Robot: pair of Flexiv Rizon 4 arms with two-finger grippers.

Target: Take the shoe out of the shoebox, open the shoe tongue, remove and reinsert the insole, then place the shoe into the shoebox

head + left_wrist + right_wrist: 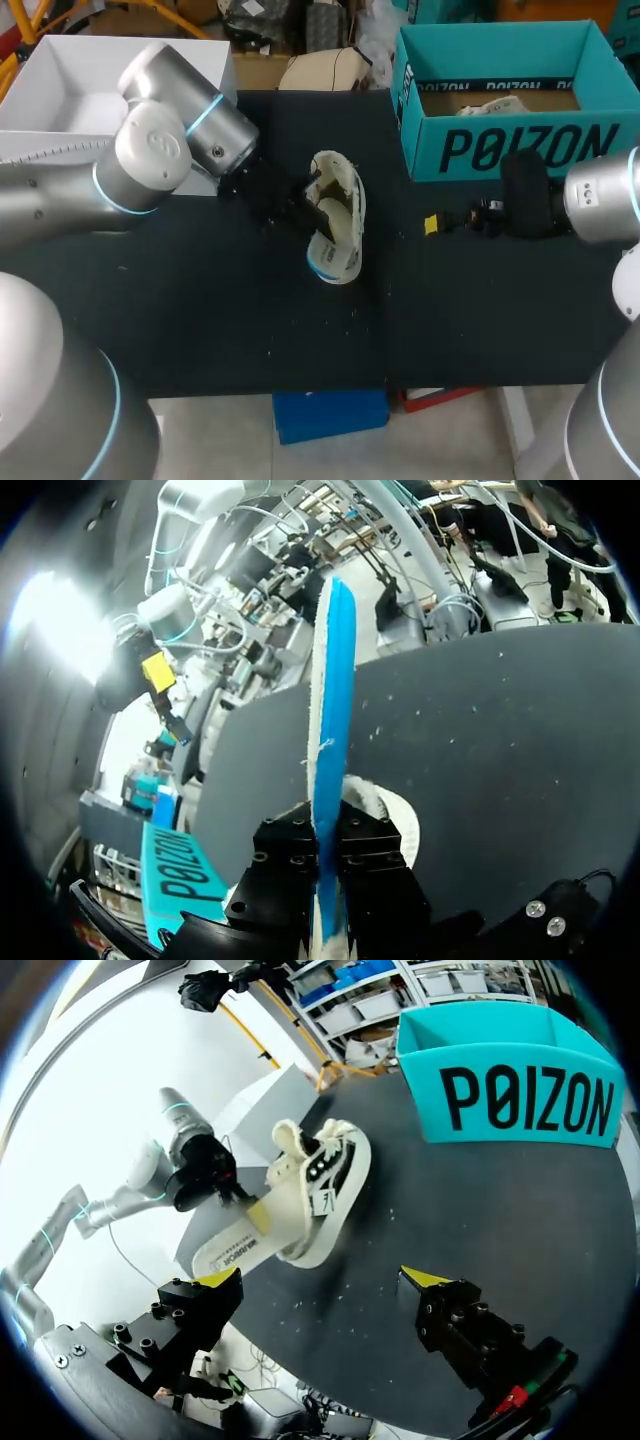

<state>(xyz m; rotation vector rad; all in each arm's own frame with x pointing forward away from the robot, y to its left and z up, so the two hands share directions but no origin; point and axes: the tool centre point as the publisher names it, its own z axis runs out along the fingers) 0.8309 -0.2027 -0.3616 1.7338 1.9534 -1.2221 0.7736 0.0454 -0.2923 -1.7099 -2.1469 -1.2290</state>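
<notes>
Along the far edge of the black cloth-covered tabletop, two boxes: a teal cardboard shoebox at the right, open on top, and a white open-topped box at the left, partly behind the left arm. Between the middle and the near edge, a wide stretch of tabletop; between the boxes, a narrower one. Counted besides: two white low-top shoes (one in the shoebox), one flat insole, two grippers. Near the middle of the tabletop, outside the shoebox and well apart from every edge, the other shoe, standing on its sole. Long axis from far edge to near edge, slightly slanted, sole down, opening up. At that opening, the left gripper, pressed onto the insole from both faces. Seen edge-on in the left wrist view: white on one face, bright blue on the other, running straight out ahead of the fingers. In the right wrist view, partly out of the shoe, jutting toward the near edge. To the right of the shoe, near it but not touching, the right gripper, fingers spread wide, the shoe ahead of them.
</notes>
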